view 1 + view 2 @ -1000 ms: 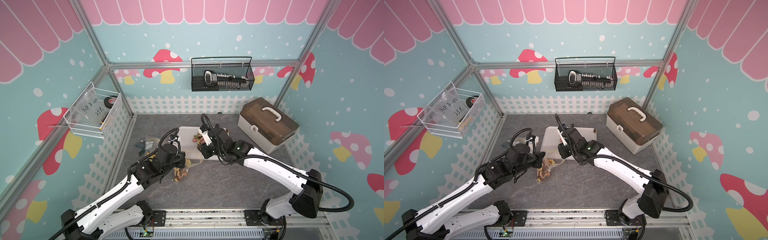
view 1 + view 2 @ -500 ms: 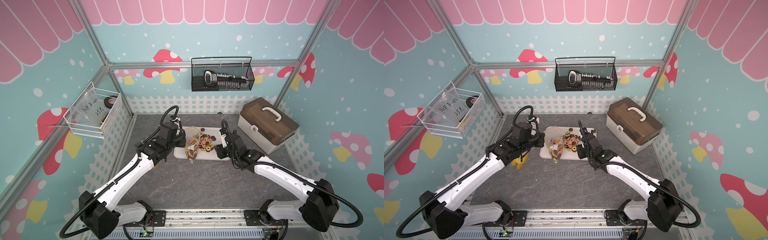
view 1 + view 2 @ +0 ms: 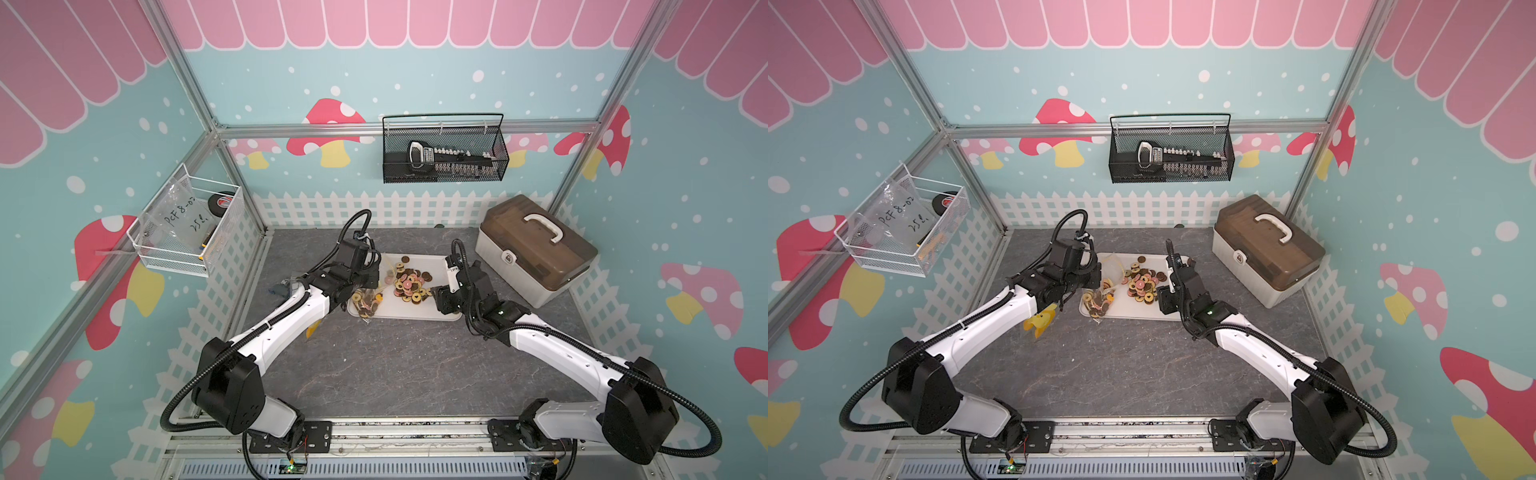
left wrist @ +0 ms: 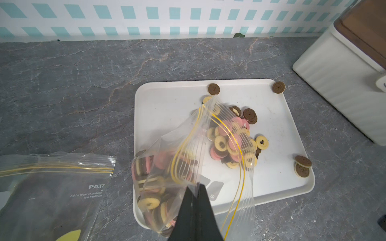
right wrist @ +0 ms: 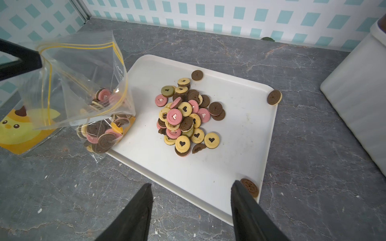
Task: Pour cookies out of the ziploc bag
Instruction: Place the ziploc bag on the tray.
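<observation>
Dozens of cookies (image 5: 183,116) on tray (image 5: 229,167), more in bag (image 5: 83,73) (hearts wrist-view only)

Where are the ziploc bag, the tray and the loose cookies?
ziploc bag (image 5: 87,68), right wrist view, clear upper wall.
tray (image 5: 240,135), right wrist view, bare floor.
cookies (image 5: 184,108), right wrist view, heap's middle.

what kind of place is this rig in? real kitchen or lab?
Probably a staged robot test booth, not a home: mushroom-print walls on a metal frame, two arms bolted to a front rail, and a wire basket hung on the wall.
</observation>
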### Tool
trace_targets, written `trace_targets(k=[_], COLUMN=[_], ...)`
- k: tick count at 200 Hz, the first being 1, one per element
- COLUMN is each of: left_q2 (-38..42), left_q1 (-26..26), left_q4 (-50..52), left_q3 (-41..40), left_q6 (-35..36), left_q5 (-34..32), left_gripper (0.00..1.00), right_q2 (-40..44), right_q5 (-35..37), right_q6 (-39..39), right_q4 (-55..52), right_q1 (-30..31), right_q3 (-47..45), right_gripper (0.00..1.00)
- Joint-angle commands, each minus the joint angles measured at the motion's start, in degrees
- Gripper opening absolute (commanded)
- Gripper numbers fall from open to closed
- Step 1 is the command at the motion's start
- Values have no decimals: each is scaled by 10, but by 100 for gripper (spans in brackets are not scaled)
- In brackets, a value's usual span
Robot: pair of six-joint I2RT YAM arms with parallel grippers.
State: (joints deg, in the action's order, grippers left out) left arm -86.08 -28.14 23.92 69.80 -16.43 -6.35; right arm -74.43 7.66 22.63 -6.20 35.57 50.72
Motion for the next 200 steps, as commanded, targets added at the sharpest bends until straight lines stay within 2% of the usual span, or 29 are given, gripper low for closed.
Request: trace_targets(k=[1, 48, 83, 91, 117, 149, 158, 181, 200], left_q2=[-11, -44, -70, -68, -29, 75, 108, 192, 249], left_q1=[7, 17, 15, 13, 12, 24, 28, 43, 98], left_q4=[-11, 0, -23, -30, -32, -63, -73, -90, -140], left_q3=[36, 82, 78, 75, 71, 28, 5, -71, -174], left_q6=[15, 18, -1, -6, -14, -49, -55, -77, -109], left_q5=[11, 25, 93, 98, 72, 56, 51, 32, 39], left_gripper=[0, 0, 0, 7, 41, 64, 68, 69, 69], right_q2=[9, 15, 8, 5, -11, -81, -111, -201, -259], right_q5=[-12, -20, -30, -35, -71, -132, -161, -243, -274], right_q6=[4, 8, 13, 14, 14, 21, 25, 37, 50], right_q4=[16, 25, 28, 28, 23, -76, -105, -167, -186], right_q1=[-5, -12, -15, -16, -20, -34, -36, -37, -32], right_q3=[-14, -22, -22, -20, 5, 156, 209, 339, 410], right_gripper=[59, 59, 59, 60, 63, 63, 63, 60, 59])
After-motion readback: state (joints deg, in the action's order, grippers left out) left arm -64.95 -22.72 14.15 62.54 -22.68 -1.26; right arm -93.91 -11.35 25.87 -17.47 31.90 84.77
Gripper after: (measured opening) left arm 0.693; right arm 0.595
